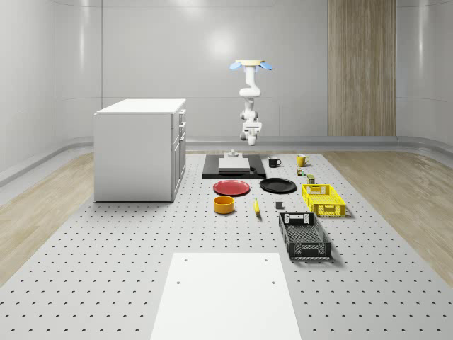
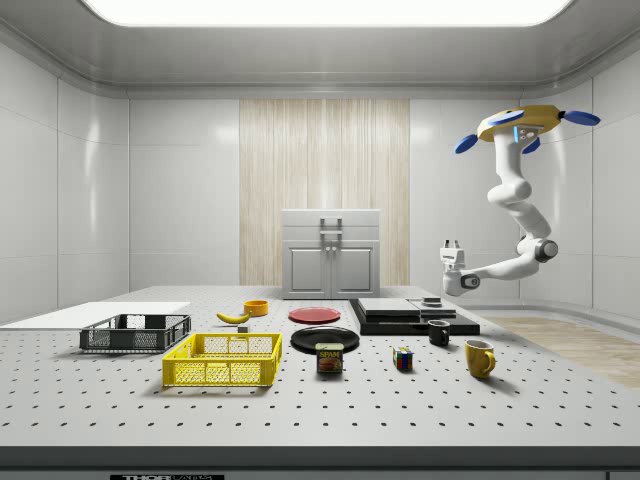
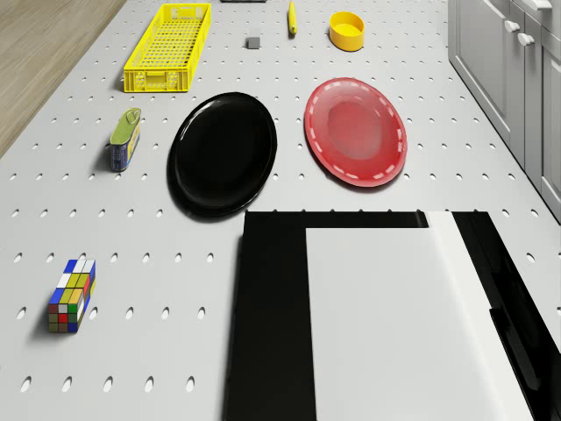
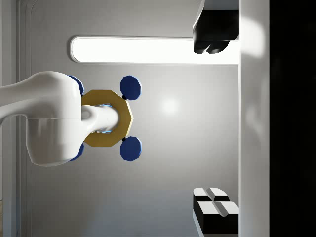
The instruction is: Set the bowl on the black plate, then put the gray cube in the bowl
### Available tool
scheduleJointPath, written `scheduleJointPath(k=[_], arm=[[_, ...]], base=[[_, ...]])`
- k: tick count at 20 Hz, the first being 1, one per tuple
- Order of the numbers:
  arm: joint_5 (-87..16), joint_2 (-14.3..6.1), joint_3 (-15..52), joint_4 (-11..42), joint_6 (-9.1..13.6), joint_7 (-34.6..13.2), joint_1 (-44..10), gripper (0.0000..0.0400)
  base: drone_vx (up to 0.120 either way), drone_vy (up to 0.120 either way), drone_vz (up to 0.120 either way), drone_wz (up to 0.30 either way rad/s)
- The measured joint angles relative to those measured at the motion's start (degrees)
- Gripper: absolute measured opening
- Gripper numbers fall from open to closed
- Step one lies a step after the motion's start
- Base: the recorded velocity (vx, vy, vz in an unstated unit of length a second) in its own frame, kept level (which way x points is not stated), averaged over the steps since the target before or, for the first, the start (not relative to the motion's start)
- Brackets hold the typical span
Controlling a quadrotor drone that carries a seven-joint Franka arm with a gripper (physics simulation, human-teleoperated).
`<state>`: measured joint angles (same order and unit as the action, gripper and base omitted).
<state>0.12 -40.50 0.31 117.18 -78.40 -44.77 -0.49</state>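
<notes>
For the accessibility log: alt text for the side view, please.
A drone hovers high at the side view's right, its white arm bent down so the gripper points up above a black slab. On the table sit a black plate, yellow crate and mugs.

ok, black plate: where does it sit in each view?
Whole-scene view: black plate, at the right of the red plate.
Side view: in front of the red plate, behind the yellow crate.
Drone view: beside the red plate, near the black slab.
Wrist view: not in it.
Shared landmark: the red plate.
</notes>
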Motion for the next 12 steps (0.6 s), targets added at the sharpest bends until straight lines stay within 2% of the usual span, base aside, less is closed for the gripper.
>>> scheduleJointPath(k=[12], arm=[[-0.40, -0.35, 0.32, 0.34, -0.51, -0.03, -0.13, 0.0400]], base=[[0.120, -0.120, 0.000, 0.000]])
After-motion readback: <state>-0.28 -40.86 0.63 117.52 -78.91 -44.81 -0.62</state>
